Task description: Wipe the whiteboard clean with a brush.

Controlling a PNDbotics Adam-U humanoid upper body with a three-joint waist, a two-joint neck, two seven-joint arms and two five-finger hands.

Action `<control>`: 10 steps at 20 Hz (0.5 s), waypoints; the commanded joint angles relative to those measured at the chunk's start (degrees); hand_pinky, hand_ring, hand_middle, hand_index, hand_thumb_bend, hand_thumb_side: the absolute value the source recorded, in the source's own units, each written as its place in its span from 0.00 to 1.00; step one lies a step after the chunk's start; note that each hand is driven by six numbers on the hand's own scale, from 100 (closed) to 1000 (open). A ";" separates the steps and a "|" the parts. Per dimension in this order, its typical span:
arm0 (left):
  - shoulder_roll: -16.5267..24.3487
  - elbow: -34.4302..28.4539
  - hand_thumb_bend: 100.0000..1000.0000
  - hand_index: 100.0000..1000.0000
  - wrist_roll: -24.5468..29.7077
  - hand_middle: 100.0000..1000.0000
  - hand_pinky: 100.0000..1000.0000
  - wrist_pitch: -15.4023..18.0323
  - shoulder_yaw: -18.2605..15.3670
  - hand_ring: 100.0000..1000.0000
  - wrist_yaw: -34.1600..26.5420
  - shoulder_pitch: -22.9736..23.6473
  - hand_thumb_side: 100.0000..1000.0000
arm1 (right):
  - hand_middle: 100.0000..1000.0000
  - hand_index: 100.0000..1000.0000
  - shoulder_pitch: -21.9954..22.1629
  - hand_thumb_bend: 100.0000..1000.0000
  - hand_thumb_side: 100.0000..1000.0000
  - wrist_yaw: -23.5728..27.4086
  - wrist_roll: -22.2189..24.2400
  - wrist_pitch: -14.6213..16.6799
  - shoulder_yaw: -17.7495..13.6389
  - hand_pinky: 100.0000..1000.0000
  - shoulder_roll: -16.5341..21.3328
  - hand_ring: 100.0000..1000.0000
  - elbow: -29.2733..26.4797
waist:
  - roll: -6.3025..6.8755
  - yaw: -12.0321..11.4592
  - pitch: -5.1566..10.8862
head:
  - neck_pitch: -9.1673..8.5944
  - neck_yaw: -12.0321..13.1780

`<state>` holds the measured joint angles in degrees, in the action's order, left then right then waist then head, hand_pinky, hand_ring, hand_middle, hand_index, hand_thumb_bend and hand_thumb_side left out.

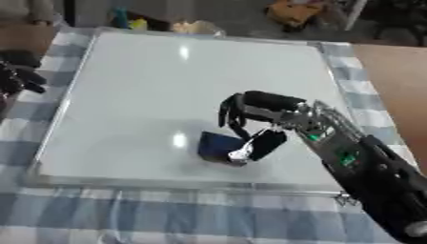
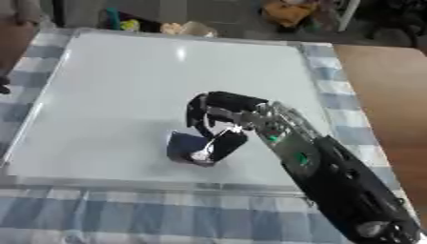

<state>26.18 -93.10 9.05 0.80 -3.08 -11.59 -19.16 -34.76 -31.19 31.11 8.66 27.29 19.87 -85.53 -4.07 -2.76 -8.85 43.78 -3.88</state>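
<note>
While curled round the dark blue eraser brush low on the whiteboard, right hand nearer; left hand idle at left edge, fingers unclear.

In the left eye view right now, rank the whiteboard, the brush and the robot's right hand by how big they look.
1. Whiteboard, by far the largest.
2. Right hand, curled over the brush.
3. Brush, dark blue, though the hand partly hides it, so this gap is unsure.

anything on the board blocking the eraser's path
Nothing visible does: the white rectangular whiteboard looks bare around the dark blue block brush, which the right hand holds with curled fingers.
</note>
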 commanded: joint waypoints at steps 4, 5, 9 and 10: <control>0.83 -0.79 0.64 0.70 0.17 0.58 0.51 0.14 -0.23 0.52 -0.40 -0.97 0.96 | 0.60 0.19 -0.53 0.31 0.42 -1.06 -0.36 0.54 -0.16 0.48 0.07 0.58 1.17 | 0.26 -0.08 0.64 | 0.34 -0.03; 0.83 -0.79 0.64 0.70 0.18 0.58 0.51 0.14 -0.23 0.52 -0.40 -0.97 0.96 | 0.60 0.19 -0.53 0.31 0.42 -1.10 -0.41 0.60 -0.16 0.48 0.05 0.58 1.27 | 0.27 -0.08 0.64 | 0.34 -0.03; 0.83 -0.80 0.64 0.70 0.20 0.58 0.51 0.15 -0.20 0.52 -0.40 -1.01 0.97 | 0.59 0.18 -0.24 0.31 0.42 -1.45 -0.34 0.64 -0.04 0.48 -0.10 0.57 2.23 | 0.33 -0.21 0.62 | 0.34 -0.12; 0.84 -0.79 0.64 0.70 0.21 0.58 0.51 0.15 -0.20 0.52 -0.40 -1.02 0.96 | 0.58 0.18 -0.18 0.31 0.42 -1.61 -0.34 0.75 -0.04 0.48 -0.17 0.57 2.63 | 0.35 -0.24 0.61 | 0.34 -0.13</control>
<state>26.18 -93.10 9.14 0.87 -3.07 -11.59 -19.18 -34.24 -32.18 30.73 9.15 27.58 19.35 -82.79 -4.07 -2.94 -8.85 43.78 -3.90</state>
